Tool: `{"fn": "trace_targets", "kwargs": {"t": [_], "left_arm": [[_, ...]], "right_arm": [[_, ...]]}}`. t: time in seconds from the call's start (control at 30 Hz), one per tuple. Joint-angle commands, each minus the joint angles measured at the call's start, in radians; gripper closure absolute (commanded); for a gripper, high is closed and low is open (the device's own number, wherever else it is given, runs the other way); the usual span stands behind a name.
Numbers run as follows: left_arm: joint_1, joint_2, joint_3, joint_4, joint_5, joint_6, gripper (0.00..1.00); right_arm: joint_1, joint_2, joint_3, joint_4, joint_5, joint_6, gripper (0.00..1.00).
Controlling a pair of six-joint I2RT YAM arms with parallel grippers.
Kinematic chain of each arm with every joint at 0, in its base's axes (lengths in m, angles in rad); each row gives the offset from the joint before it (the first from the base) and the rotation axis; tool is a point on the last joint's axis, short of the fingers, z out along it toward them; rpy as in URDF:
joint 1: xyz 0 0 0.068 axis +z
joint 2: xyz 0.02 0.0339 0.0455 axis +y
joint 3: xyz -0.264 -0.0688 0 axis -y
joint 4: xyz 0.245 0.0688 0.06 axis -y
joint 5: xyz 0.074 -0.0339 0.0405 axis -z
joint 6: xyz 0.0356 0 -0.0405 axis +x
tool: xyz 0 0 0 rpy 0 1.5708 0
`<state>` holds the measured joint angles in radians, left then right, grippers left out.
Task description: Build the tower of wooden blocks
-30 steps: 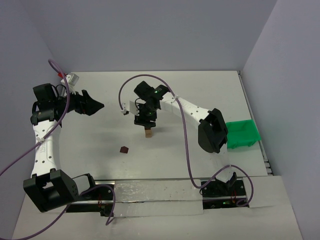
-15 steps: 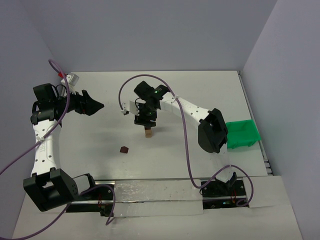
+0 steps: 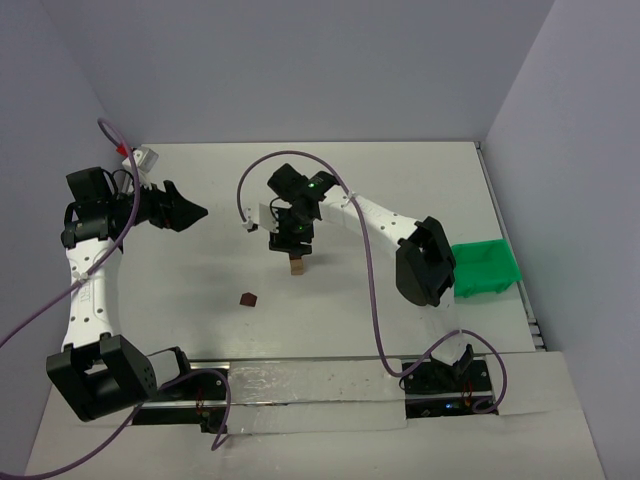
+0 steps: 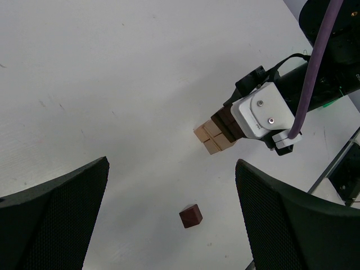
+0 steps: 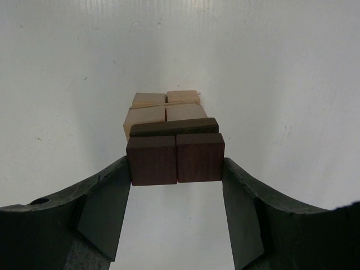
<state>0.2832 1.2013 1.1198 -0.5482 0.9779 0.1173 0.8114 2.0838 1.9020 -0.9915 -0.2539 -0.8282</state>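
The wood block tower (image 3: 297,266) stands mid-table, with light tan blocks (image 5: 166,109) below and dark brown ones on top. My right gripper (image 3: 290,246) reaches down over it. In the right wrist view its fingers (image 5: 107,197) press both sides of a pair of dark brown blocks (image 5: 174,158) at the tower's top, with a dark brick just beneath them. The left wrist view also shows the tower (image 4: 212,138). A loose dark brown cube (image 3: 247,299) lies on the table to the tower's front left, also in the left wrist view (image 4: 191,216). My left gripper (image 3: 188,212) is open and empty, held above the table to the left.
A green plastic bin (image 3: 482,268) sits at the right edge beside the right arm's elbow. A small white box (image 3: 145,157) with a red part is mounted on the left arm. Purple cables loop over both arms.
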Motion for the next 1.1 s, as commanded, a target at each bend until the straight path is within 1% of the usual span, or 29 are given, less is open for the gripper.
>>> {"fn": "trace_targets", "kwargs": {"t": [0.0, 0.2, 0.27, 0.37, 0.4, 0.63, 0.8, 0.97, 1.07], "left_arm": [[0.007, 0.000, 0.024, 0.001, 0.038, 0.028, 0.01], [0.007, 0.001, 0.022, -0.004, 0.035, 0.036, 0.01], [0.008, 0.001, 0.024, -0.005, 0.037, 0.037, 0.01], [0.008, 0.001, 0.023, -0.004, 0.038, 0.038, 0.01], [0.008, 0.001, 0.021, -0.004, 0.038, 0.037, 0.01], [0.009, 0.001, 0.019, -0.004, 0.038, 0.039, 0.01], [0.010, -0.005, 0.017, -0.003, 0.039, 0.041, 0.01], [0.031, -0.019, 0.018, -0.009, 0.047, 0.039, 0.01], [0.065, -0.032, 0.029, -0.044, 0.072, 0.071, 0.01]], "right_arm": [[0.014, 0.001, -0.008, 0.013, -0.006, -0.011, 0.46], [0.015, 0.003, -0.005, 0.013, -0.005, -0.011, 0.44], [0.015, 0.004, -0.006, 0.015, -0.005, -0.012, 0.38], [0.015, 0.005, -0.004, 0.013, -0.007, -0.011, 0.23], [0.015, 0.005, -0.003, 0.014, -0.008, -0.011, 0.17], [0.016, 0.005, 0.002, 0.015, -0.009, -0.009, 0.00], [0.015, -0.008, 0.032, -0.004, -0.028, 0.001, 0.00], [0.017, -0.065, 0.094, -0.033, -0.074, 0.042, 0.00], [0.017, -0.124, 0.110, -0.035, -0.085, 0.071, 0.00]]}}
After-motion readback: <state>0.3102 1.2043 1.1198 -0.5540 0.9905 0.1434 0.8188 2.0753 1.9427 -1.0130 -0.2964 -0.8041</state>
